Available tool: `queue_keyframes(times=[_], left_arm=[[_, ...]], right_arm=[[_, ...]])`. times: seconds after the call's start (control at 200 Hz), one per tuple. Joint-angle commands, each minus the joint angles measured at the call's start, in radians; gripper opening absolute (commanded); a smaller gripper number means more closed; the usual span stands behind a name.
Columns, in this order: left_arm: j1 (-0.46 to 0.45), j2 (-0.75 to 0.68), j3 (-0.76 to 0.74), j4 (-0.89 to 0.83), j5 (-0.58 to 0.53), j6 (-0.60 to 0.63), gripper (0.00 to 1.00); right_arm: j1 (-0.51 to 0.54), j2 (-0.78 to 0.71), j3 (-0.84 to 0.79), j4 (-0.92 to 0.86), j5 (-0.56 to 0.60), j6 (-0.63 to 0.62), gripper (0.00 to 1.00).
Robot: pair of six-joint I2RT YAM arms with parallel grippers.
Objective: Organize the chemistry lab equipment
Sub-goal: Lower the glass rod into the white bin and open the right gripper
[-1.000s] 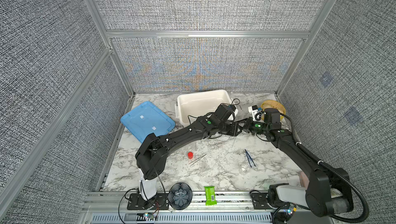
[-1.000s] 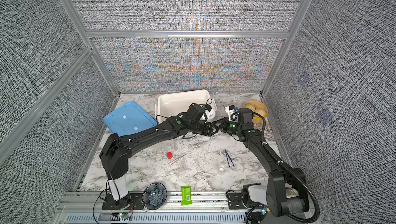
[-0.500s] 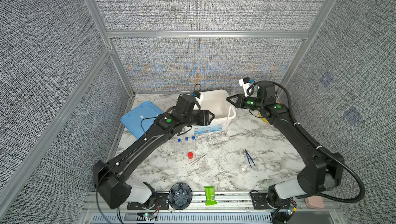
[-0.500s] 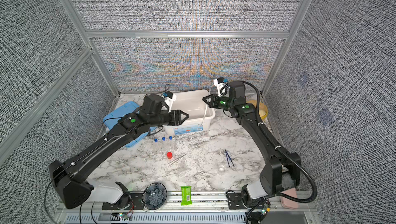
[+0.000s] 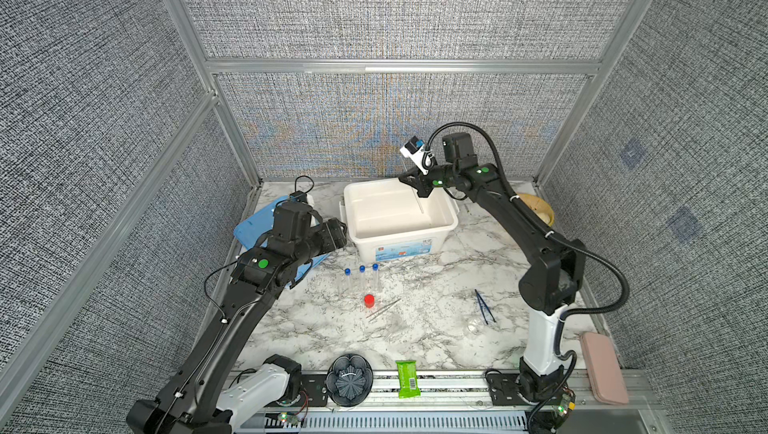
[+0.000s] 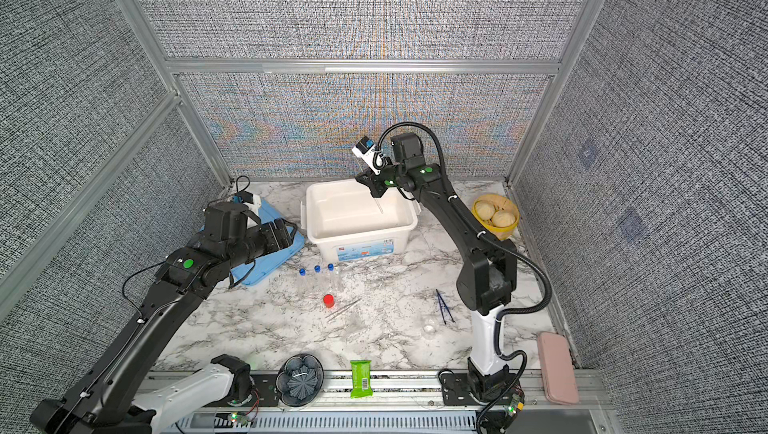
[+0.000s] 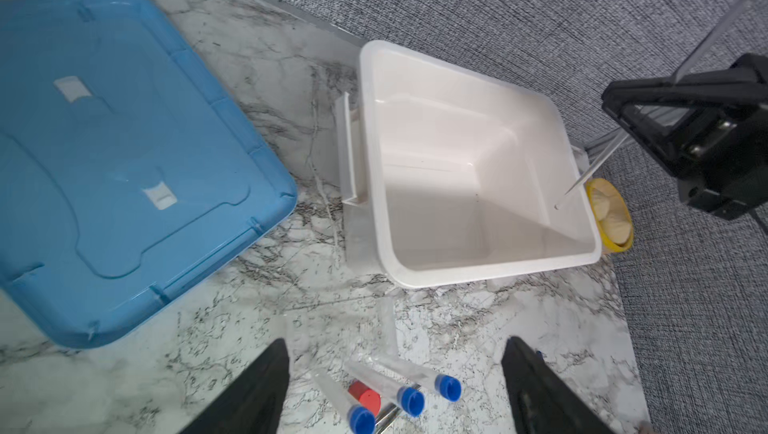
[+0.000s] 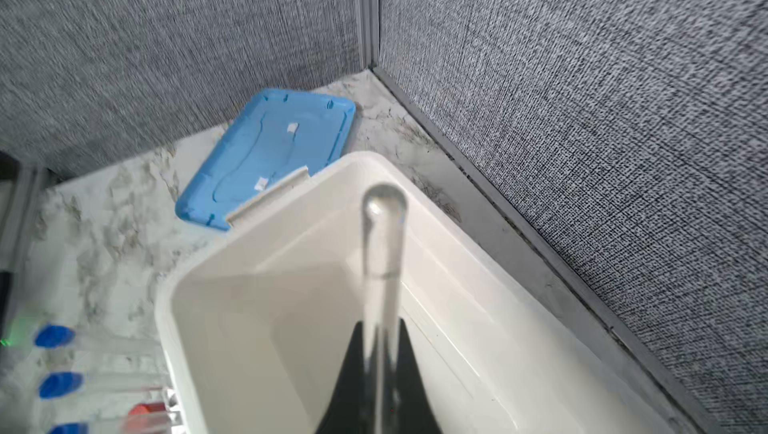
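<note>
The right hand [image 8: 376,330] was pinched shut on the dropper [image 8: 382,253], holding it over the box [image 5: 402,233] so it could drop inside, while the left hand [image 7: 395,386] hung wide open and empty near the tubes [image 5: 362,280], maybe ready to grab one.
</note>
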Motion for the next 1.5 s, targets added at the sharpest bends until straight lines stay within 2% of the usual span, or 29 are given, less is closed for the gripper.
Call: queue_keyframes(times=[0.0, 0.05, 0.17, 0.34, 0.62, 0.775, 1.09, 1.281, 1.491], left_arm=[[0.055, 0.008, 0.0, -0.035, 0.05, 0.006, 0.83], [0.083, 0.012, 0.003, -0.039, 0.073, 0.007, 0.83], [0.134, 0.023, 0.01, -0.043, 0.119, 0.01, 0.83], [0.176, 0.046, 0.026, -0.053, 0.176, 0.013, 0.83], [0.195, 0.052, 0.013, -0.056, 0.199, 0.007, 0.83], [0.199, 0.046, 0.006, -0.064, 0.202, 0.008, 0.83], [0.207, 0.073, 0.017, -0.068, 0.234, 0.02, 0.83], [0.207, 0.089, 0.023, -0.074, 0.242, 0.033, 0.83], [0.208, 0.09, 0.018, -0.073, 0.236, 0.047, 0.83]], right_arm=[[0.003, 0.05, 0.043, -0.134, 0.02, -0.295, 0.0], [0.006, 0.076, 0.053, -0.171, 0.049, -0.372, 0.0], [0.013, 0.137, 0.081, -0.235, 0.118, -0.458, 0.0], [0.029, 0.227, 0.128, -0.307, 0.11, -0.491, 0.0], [0.093, 0.362, 0.186, -0.353, 0.212, -0.559, 0.0], [0.107, 0.395, 0.191, -0.389, 0.204, -0.595, 0.0], [0.105, 0.46, 0.218, -0.497, 0.171, -0.799, 0.02], [0.106, 0.511, 0.277, -0.548, 0.24, -0.818, 0.06], [0.106, 0.527, 0.278, -0.527, 0.246, -0.803, 0.14]])
